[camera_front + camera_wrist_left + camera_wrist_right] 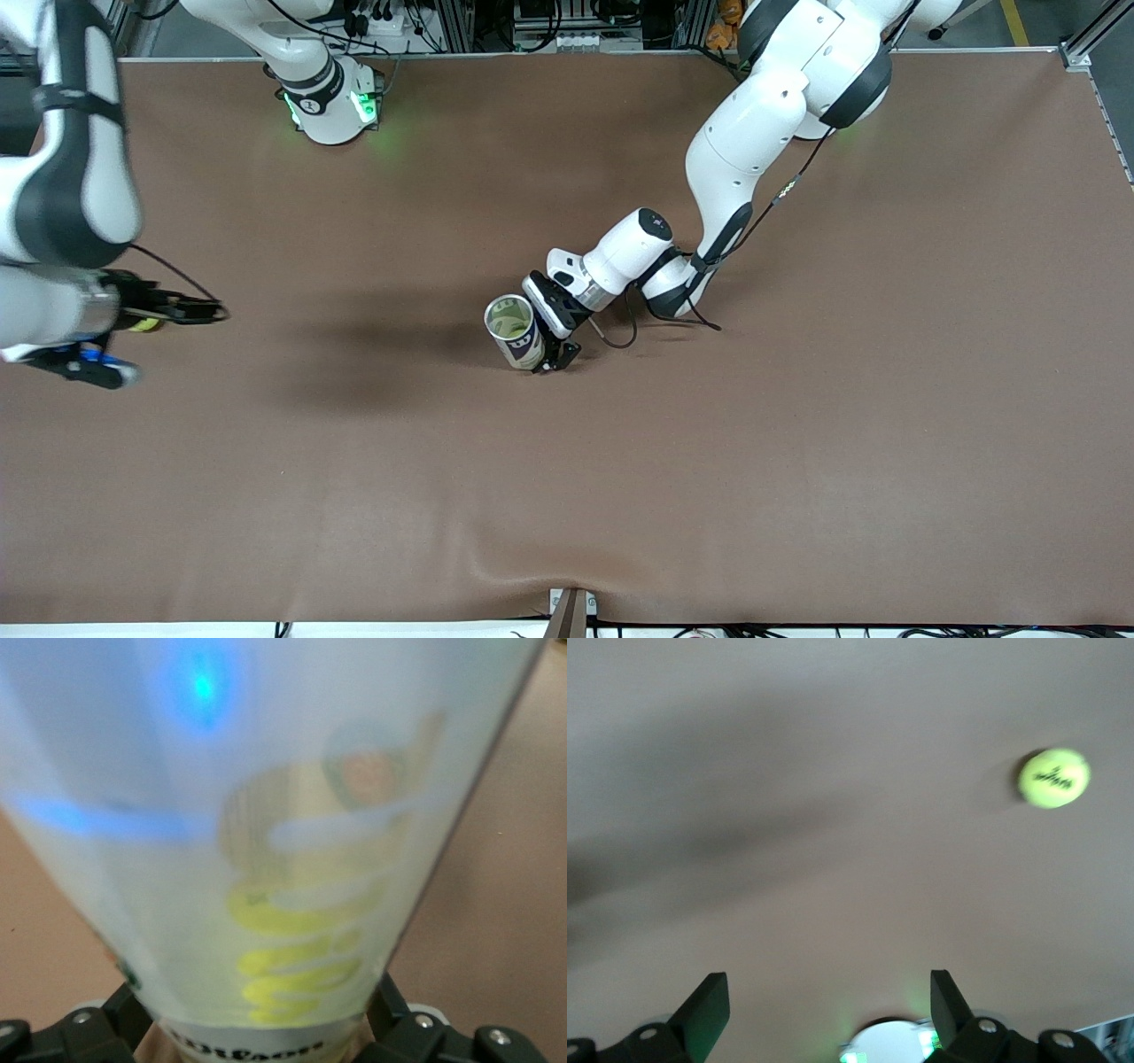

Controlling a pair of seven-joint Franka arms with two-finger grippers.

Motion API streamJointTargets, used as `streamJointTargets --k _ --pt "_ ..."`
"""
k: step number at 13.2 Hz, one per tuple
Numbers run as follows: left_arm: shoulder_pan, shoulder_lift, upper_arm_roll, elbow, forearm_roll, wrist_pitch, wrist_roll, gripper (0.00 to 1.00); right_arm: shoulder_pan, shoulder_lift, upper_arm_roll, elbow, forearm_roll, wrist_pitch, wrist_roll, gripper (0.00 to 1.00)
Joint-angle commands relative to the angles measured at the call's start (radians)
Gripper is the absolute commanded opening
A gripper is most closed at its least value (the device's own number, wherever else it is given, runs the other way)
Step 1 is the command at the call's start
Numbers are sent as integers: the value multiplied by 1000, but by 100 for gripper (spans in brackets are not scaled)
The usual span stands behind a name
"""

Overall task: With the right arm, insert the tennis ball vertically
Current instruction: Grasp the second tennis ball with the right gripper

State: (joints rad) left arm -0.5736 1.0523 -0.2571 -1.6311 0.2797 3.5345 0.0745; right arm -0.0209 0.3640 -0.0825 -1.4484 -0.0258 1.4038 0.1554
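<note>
Left claw [551,347] is open around the upright tennis ball can [515,330] mid-desk. Right claw [133,341] hangs wide open and empty near the tennis ball [1053,778] lying at its end. Grab step's up, so it probably needs to drop onto the ball.

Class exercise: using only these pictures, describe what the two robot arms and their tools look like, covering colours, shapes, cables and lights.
Both arms are glossy white rounded segments with black joint bands. The left tool has black fingers under a silver-and-black wrist, with a black cable looping alongside. The right tool is black with blue accents, trailing a black cable. Green lights glow on the right arm's base.

Place: robotics lab | brown-covered table [797,443] | aluminium frame rails [461,18] | cabling along top edge
</note>
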Motion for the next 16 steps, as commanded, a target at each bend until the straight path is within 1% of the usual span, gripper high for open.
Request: streamJointTargets --k 1,4,6,8,9,10,13,14,15,16 --pt "5 3 -1 5 -2 18 -12 100 -95 -10 26 -52 -89 61 -141 100" --pt "3 3 -1 -3 -4 18 -13 100 -186 -10 24 -217 -123 297 -262 100" --pt "4 3 -1 -6 -4 18 -13 100 -215 -11 24 -327 -150 450 -293 100" --pt "3 3 -1 -6 -4 18 -13 100 -275 -8 24 -438 -184 655 -347 100" --pt "4 2 -1 -6 -2 18 -12 100 -310 -1 26 -482 -184 755 -391 100" --pt "4 2 -1 -4 -1 18 -12 100 -339 19 24 -503 -184 821 -433 100" --pt "3 1 -1 -4 3 18 -10 100 -381 62 24 -503 -194 876 -554 100" --pt "4 0 1 -6 6 18 -7 96 -396 78 24 -503 -195 891 -565 100" --pt "4 1 1 -6 6 18 -7 90 -407 94 24 -506 -195 915 -566 100" --pt "4 0 -1 -4 6 18 -7 90 -415 111 26 -507 -195 934 -566 100"
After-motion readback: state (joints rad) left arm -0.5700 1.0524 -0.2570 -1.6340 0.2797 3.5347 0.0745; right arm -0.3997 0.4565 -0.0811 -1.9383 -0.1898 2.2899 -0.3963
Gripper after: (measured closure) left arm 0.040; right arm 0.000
